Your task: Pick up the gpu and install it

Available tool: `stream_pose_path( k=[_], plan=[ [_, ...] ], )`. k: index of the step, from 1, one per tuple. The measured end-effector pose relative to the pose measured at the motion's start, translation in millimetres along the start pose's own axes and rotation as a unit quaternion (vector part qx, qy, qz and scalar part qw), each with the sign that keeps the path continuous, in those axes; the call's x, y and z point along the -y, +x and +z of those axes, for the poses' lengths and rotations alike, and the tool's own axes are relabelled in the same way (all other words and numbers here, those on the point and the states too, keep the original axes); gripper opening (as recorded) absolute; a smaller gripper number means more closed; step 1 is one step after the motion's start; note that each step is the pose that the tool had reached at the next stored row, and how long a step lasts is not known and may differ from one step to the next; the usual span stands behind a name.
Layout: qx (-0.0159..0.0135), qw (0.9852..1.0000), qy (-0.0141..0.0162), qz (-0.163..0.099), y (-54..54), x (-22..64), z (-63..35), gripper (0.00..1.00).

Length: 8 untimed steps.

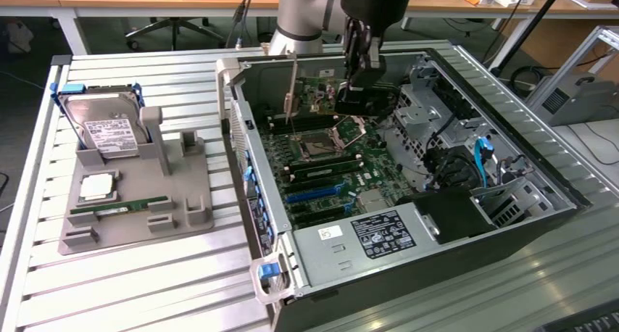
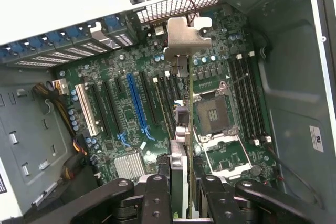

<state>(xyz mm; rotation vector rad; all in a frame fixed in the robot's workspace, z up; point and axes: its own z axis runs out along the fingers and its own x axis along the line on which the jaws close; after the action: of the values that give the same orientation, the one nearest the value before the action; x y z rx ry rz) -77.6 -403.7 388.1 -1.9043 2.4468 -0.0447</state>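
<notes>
So the gripper is down inside the open PC case, clamped on the gpu, which it's holding edge-on above the motherboard. In the wrist view the card's silver bracket is up toward the vented rear wall of the case, and the board runs back between the black fingers. It hangs over the black expansion slots, between the blue slot and the empty CPU socket; can't tell if it's touching a slot yet. In the exterior view the arm comes in from 12 o'clock, and over at 9 o'clock of the case sits a grey holder tray with a hard drive, a CPU and a RAM stick.
</notes>
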Motion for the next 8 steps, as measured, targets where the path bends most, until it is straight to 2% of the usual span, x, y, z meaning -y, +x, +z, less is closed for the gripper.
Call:
stream_pose_path(
  k=[8],
  plan=[
    [0.0003,1.0,-0.0001,-0.007,0.1,0.0,0.1,0.27]
  ],
)
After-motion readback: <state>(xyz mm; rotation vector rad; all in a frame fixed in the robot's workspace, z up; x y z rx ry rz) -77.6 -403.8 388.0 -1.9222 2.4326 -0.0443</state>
